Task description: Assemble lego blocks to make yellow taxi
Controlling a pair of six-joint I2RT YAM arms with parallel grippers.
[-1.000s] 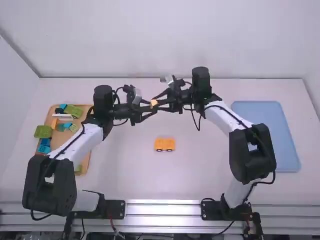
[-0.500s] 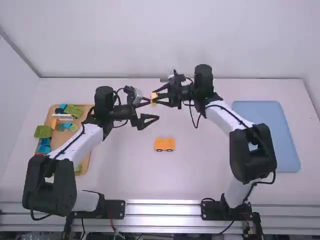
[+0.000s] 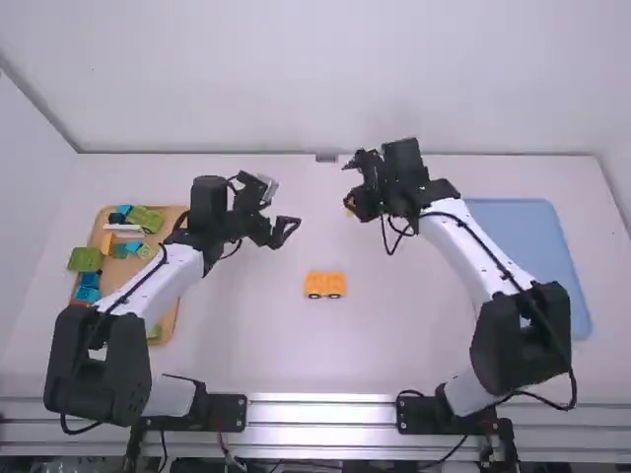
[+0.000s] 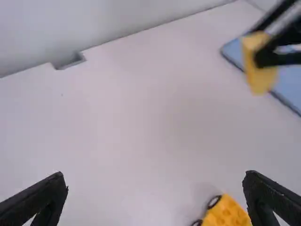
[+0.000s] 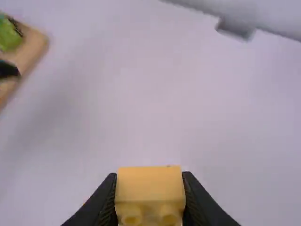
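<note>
High view: wheeled yellow-orange base [image 3: 324, 285] on worktop [image 3: 394, 335], left pincer [image 3: 293, 230] apart, right pincer [image 3: 349, 205] clamped on yellow block [image 3: 348, 201].
Left wrist view: base studded, wheels dark-ringed. Right wrist view: block plain-faced, two rounded studs.

White table [image 3: 394, 345], wooden tray [image 3: 168, 317] at left, yellow wheeled base [image 3: 324, 285] between, blue tray [image 3: 540, 232] at right

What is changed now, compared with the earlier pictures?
The right gripper has carried the yellow block to the right, away from the left gripper. The left gripper, earlier at the block, has drawn back a little to the left, open. The orange wheeled piece and wooden tray stayed in place.
</note>
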